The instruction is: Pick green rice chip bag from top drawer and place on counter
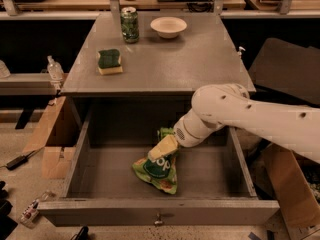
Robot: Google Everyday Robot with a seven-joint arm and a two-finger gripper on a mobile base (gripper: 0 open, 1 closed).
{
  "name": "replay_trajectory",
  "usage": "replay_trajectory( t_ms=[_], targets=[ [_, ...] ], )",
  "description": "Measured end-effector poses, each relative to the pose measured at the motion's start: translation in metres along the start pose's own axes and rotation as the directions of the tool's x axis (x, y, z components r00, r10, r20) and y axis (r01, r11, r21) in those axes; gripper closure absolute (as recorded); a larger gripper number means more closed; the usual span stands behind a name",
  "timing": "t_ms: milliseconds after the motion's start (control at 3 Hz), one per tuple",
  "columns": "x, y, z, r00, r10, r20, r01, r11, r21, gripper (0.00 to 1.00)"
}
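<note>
Camera view: one gripper point(161, 149) at one bag point(159, 171)

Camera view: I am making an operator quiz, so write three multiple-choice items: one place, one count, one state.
1. Where is the green rice chip bag? A on the floor; B in the top drawer; C on a bench.
2. How many things stand on the counter? A one; B three; C five.
3. The top drawer is: A shut; B pulled open; C taken out.
1 B, it lies on the drawer's floor, the gripper down at its upper end. 2 B, green soda can, white bowl and green-topped sponge. 3 B, much of its floor is open to view.
</note>
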State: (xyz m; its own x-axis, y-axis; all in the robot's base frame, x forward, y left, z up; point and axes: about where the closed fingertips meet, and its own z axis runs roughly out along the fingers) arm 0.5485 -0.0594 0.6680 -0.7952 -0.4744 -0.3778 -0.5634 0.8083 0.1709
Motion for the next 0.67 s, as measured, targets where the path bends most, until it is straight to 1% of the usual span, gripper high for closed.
replay_trajectory(
  t_ms=[333, 667],
  targets=[
    [0.002, 0.004, 0.018, 0.999, 0.031, -0.026, -0.032, 0.9991, -0.027, 0.0],
    [0.007, 0.005, 0.045, 0.992, 0.103, -0.068, -0.105, 0.9938, -0.035, 0.17]
  ],
)
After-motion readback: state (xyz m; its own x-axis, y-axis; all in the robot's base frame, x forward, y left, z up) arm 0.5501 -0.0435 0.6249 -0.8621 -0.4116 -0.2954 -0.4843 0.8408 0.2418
